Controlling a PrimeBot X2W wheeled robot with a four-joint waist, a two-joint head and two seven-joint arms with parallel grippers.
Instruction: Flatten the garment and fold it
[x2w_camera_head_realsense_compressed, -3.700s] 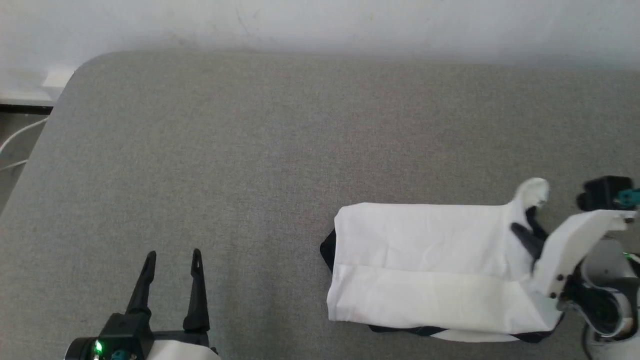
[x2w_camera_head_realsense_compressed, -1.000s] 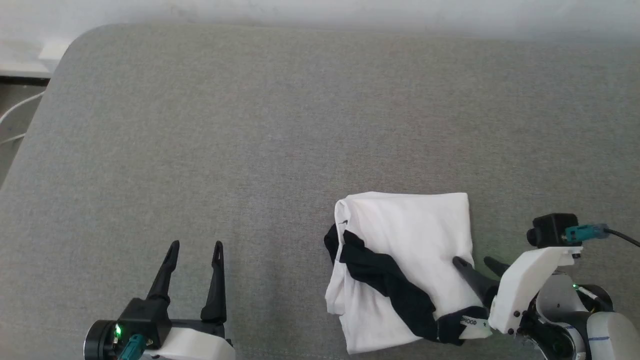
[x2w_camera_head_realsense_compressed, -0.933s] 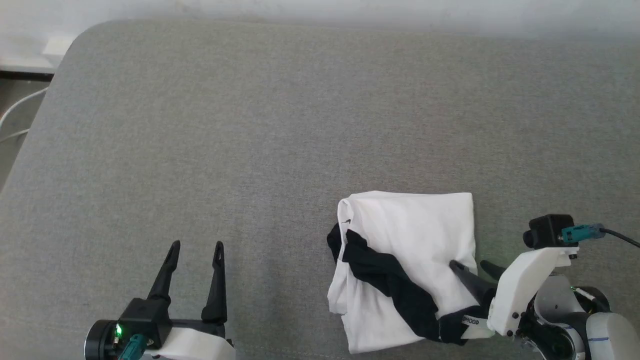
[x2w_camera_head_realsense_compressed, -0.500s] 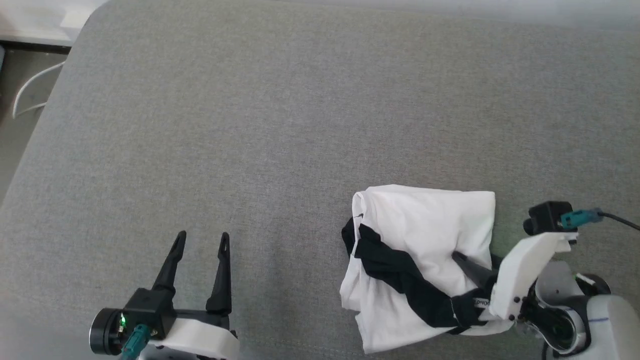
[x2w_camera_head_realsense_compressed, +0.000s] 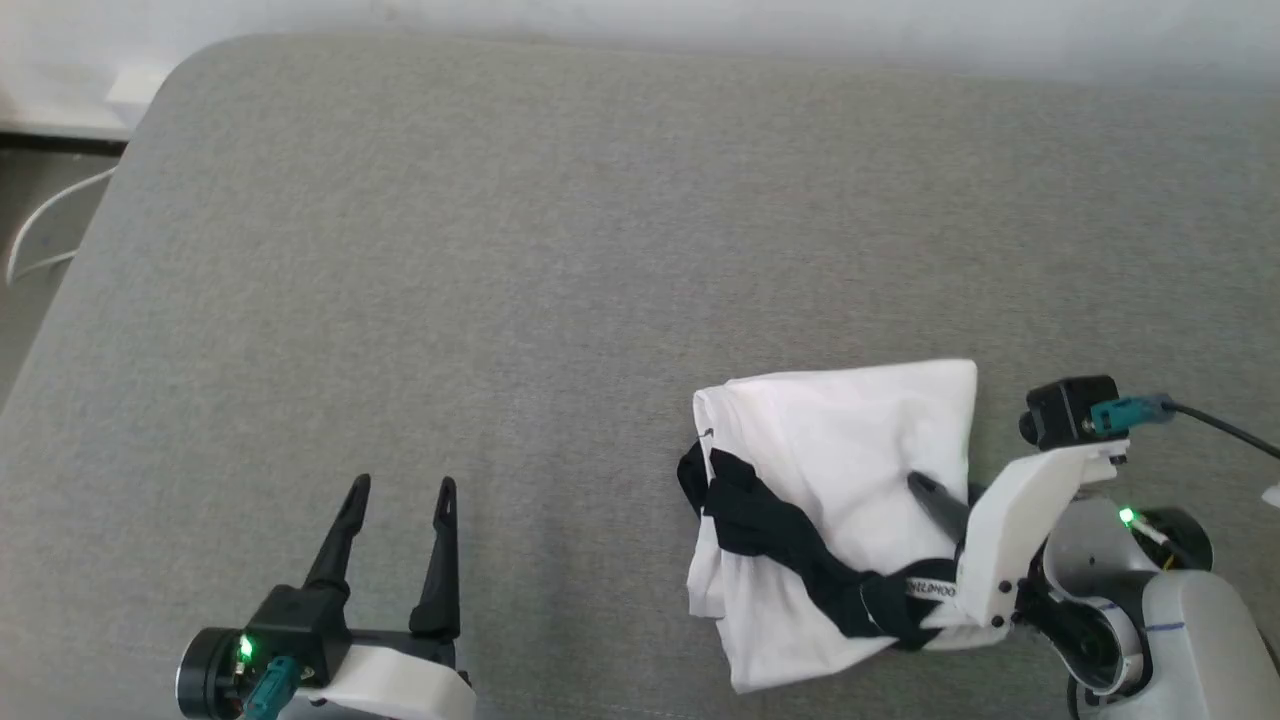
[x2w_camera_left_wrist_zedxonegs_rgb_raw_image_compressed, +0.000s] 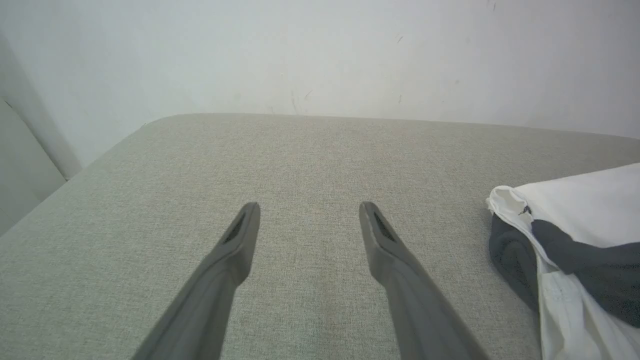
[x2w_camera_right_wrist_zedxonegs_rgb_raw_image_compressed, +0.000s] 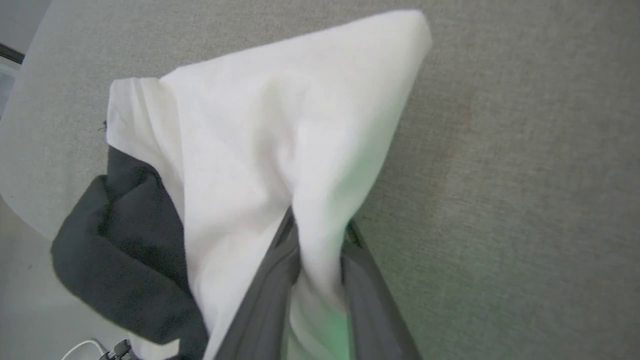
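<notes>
Right gripper now pinches the folded garment.

The garment (x2w_camera_head_realsense_compressed: 840, 470) lies on the near right part of the pad (x2w_camera_head_realsense_compressed: 500, 250), a squarish white bundle with a black strip twisted across its top. Seconds ago it was a long flat rectangle, so the half-fold looks done, though untidily. A second ago the right gripper (x2w_camera_right_wrist_zedxonegs_rgb_raw_image_compressed: 320, 227) stood spread at the garment's right edge. Now its fingers are closed on a raised ridge of white cloth there, probably to tug the bundle straight or shift it. The left gripper (x2w_camera_head_realsense_compressed: 400, 490) hangs over the pad's near left part, fingers apart and holding nothing, well away from the garment. Count: one garment, one pad, two grippers.
</notes>
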